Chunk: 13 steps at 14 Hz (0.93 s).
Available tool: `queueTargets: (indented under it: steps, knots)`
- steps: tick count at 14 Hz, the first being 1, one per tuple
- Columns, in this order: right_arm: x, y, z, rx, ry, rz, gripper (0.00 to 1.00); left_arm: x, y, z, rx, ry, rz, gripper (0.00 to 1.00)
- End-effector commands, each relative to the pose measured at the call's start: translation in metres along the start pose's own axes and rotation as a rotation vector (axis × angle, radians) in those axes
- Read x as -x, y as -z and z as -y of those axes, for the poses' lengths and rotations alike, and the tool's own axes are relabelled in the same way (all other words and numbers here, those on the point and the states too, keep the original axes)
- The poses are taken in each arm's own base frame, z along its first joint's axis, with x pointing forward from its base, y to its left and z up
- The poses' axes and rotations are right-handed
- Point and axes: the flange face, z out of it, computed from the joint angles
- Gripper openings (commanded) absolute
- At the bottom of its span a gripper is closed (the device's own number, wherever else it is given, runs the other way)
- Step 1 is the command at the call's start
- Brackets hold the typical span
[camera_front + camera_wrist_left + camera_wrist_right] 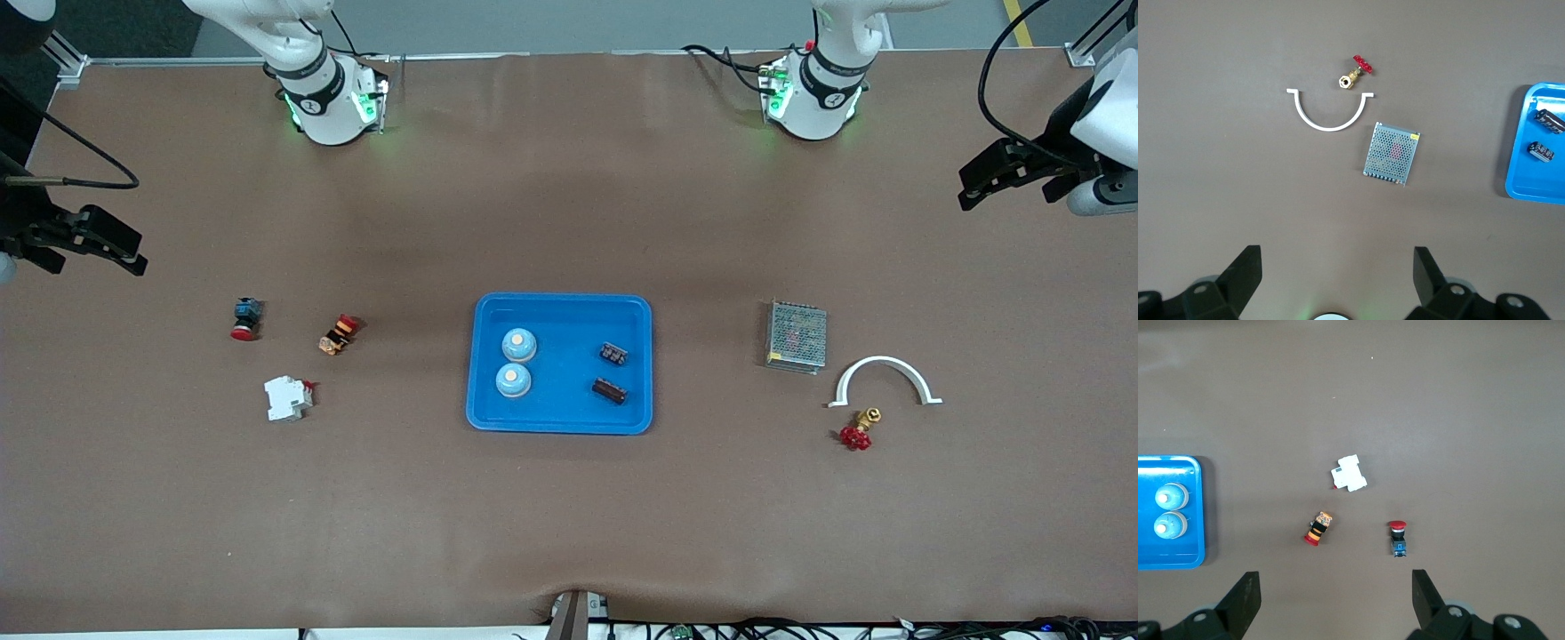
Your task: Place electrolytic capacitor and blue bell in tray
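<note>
The bright-blue tray [569, 302] lies at the table's middle. Two blue bells [518, 344] [513, 380] stand in it toward the right arm's end. Two dark electrolytic capacitors [613, 354] [610, 390] lie in it toward the left arm's end. My left gripper [969, 191] hangs open over the table's edge at the left arm's end, holding nothing [1337, 257]. My right gripper [138, 253] hangs open at the right arm's end, also holding nothing [1336, 580]. The left wrist view catches the tray's edge [1521, 193] with both capacitors [1549, 121]; the right wrist view shows both bells [1171, 497].
Toward the left arm's end lie a grey mesh box [797, 336], a white arc-shaped clamp [885, 363] and a red-handled brass valve [859, 431]. Toward the right arm's end lie a white breaker [287, 397], a red push button [245, 319] and an orange-red part [338, 334].
</note>
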Motion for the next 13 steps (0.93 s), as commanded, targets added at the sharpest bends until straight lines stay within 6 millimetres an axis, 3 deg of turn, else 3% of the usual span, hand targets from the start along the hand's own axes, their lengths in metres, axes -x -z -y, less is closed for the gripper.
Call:
queueTargets:
  steps: [1,13]
  knots:
    - [0.0044,0.0021,-0.0005,-0.011,-0.004,0.004,1.00,0.0024,0.0056,-0.0001,0.016,-0.001,-0.009,1.00]
    - [0.0044,0.0010,0.0014,-0.012,-0.007,0.009,1.00,0.0017,0.0054,0.0015,0.016,-0.020,-0.009,1.00]
